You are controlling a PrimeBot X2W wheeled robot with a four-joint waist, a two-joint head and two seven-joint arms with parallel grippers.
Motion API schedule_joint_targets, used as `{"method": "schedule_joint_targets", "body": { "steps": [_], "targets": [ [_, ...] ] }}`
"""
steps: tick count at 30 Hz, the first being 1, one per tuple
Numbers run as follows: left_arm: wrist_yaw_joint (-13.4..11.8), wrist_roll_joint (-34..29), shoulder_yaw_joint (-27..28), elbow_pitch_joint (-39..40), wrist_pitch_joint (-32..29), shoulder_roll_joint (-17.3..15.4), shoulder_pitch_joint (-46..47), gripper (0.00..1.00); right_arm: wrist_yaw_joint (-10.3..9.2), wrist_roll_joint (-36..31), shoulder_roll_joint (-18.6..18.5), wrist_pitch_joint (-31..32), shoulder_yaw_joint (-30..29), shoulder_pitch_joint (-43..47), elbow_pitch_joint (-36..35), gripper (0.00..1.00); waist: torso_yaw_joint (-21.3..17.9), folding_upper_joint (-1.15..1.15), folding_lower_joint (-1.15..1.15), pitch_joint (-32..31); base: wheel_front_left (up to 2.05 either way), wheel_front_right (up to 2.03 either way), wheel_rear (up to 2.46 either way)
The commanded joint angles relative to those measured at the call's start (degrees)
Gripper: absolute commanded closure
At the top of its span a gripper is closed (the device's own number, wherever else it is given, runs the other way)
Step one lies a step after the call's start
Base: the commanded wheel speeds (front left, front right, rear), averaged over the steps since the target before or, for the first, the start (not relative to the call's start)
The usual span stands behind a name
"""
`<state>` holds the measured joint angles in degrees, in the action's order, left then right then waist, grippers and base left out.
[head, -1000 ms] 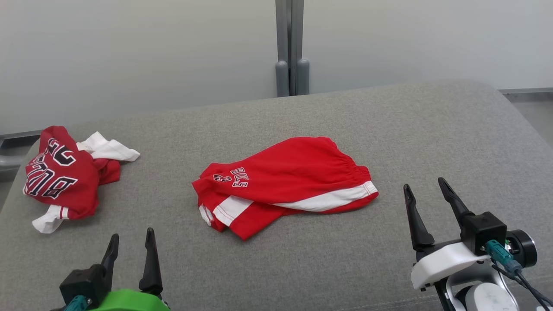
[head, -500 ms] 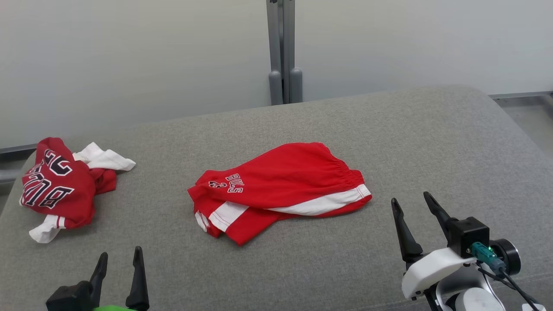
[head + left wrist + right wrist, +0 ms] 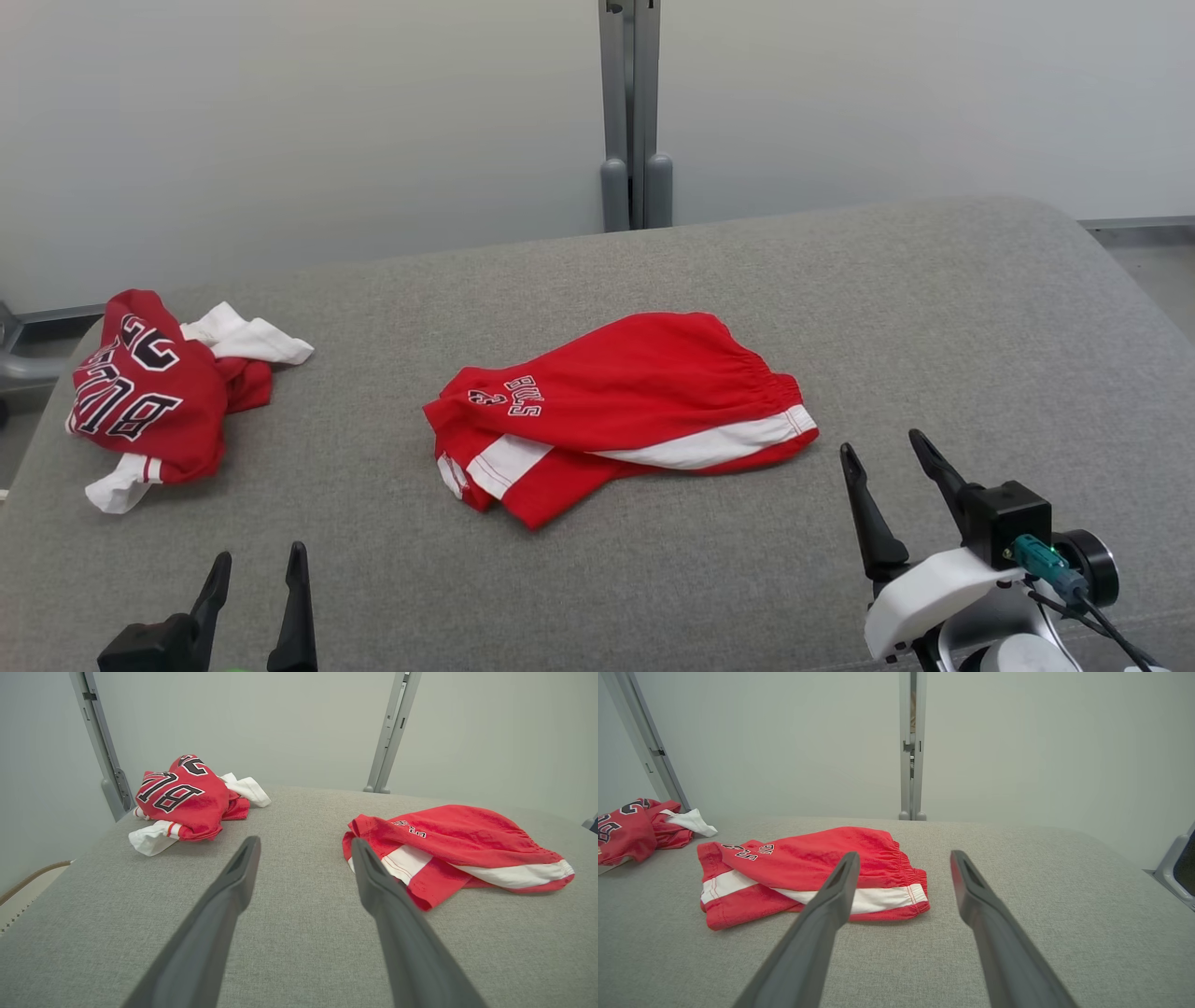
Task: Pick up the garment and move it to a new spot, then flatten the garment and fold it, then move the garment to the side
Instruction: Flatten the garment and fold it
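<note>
One crumpled jersey [image 3: 149, 392] lies at the left edge of the surface [image 3: 934, 308]. The left gripper [image 3: 261, 553] hovers at the near edge, spread and empty. Folded shorts [image 3: 635, 392] lie mid-surface, well right of it. The right gripper [image 3: 882, 442], also spread and empty, hovers near their right end.

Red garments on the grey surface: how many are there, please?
2. Red shorts with a white stripe lie at the centre; a crumpled red-and-white jersey sits near the left edge.

Red shorts [image 3: 808, 872] folded on grey cushion [image 3: 1017, 914], right gripper [image 3: 904, 855] jaws wide apart, empty
</note>
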<state>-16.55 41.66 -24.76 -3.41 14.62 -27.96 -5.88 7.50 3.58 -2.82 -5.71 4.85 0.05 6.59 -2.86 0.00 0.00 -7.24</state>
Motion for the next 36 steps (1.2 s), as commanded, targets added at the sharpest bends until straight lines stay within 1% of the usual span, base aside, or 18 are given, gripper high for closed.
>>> {"method": "schedule_joint_targets", "body": {
  "steps": [1, 19, 24, 26, 28, 32, 36],
  "targets": [
    [0.1, -0.7, -0.2, 0.3, -0.2, -0.5, -0.6, 0.0, -0.02, 0.4, -0.1, -0.4, 0.0, 0.7, 0.0, 0.0, 0.4, 0.0, 0.0, -0.2, 0.0, 0.0, 0.0],
    [-1.0, -0.4, -0.6, 1.2, -1.3, -1.2, -1.0, 0.0, -0.02, 0.0, -0.1, -0.2, 0.2, 0.8, -0.2, 0.0, 0.4, 0.0, 0.0, -0.1, 0.0, 0.0, 0.0],
    [-0.6, -0.8, -1.7, 1.1, -2.4, -0.8, 0.3, 0.0, -0.02, 0.0, -0.1, -0.4, 0.1, 0.7, -0.4, 0.0, 0.3, 0.0, 0.0, 0.3, 0.0, 0.0, 0.0],
    [-0.1, -0.8, -2.9, 0.9, -3.6, 0.2, 1.5, 0.0, -0.02, -0.1, -0.1, -0.3, 0.0, 0.6, -0.5, 0.0, 0.3, 0.0, 0.0, 0.7, 0.0, 0.0, 0.0],
    [0.7, 0.6, -4.0, 0.5, -5.0, 1.8, 3.0, 0.0, -0.02, -0.1, -0.1, -0.2, 0.0, 0.6, -0.6, 0.0, 0.3, 0.0, 0.0, 1.2, 0.0, 0.0, 0.0],
    [3.5, 4.0, -5.6, -2.3, -8.4, 6.0, 6.8, 0.0, -0.02, -0.3, -0.1, -0.3, 0.1, -0.1, -0.6, 0.0, 0.0, 0.0, 0.0, 2.5, 0.0, 0.0, 0.0],
    [6.1, 6.7, -7.1, -7.6, -11.7, 9.8, 11.4, 0.0, -0.01, -0.4, -0.1, -0.4, 0.8, -0.8, -0.4, 0.0, -0.9, 0.0, 0.0, 4.1, 0.0, 0.0, 0.0]
  ]
}}
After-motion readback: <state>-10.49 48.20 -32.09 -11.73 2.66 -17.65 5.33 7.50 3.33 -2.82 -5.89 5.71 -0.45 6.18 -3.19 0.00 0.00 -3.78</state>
